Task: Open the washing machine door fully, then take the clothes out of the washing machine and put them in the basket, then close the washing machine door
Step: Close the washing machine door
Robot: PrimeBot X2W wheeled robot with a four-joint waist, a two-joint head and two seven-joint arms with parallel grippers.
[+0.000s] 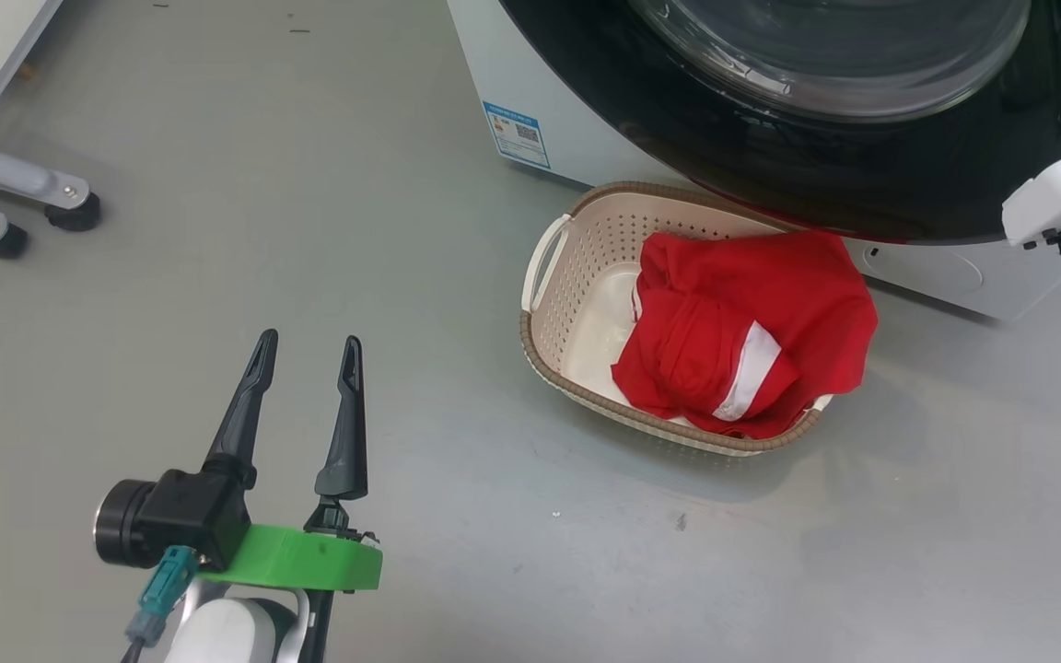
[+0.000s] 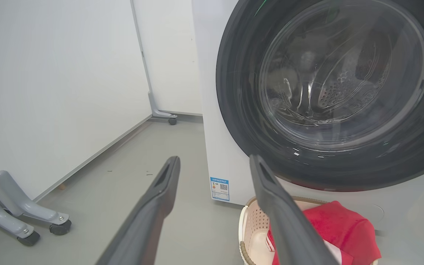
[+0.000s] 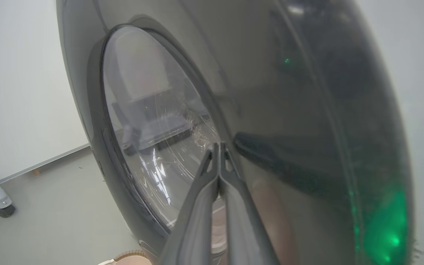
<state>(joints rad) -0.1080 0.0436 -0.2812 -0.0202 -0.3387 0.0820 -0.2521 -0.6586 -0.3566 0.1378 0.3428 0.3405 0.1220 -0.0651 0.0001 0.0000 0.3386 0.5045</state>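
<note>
The cream basket (image 1: 549, 267) stands on the floor just in front of the washing machine (image 1: 530, 83), and the red clothes (image 1: 742, 322) with white stripes lie heaped in it, draped over its right rim. The glossy black washing machine door (image 1: 770, 157) looms above the basket. In the left wrist view the door (image 2: 234, 92) appears to lie against the white washing machine (image 2: 212, 110). My left gripper (image 1: 308, 341) hangs open and empty over the floor, left of the basket. My right gripper (image 3: 218, 145) is shut, its tips at the door's black ring (image 3: 307, 110) beside the glass window (image 3: 153, 121).
Grey wheeled legs of a stand (image 1: 24, 198) sit at the far left, by a white wall panel (image 2: 50, 92). A blue sticker (image 1: 517, 133) marks the machine's lower left corner. My white right forearm (image 1: 1060, 193) shows at the right edge.
</note>
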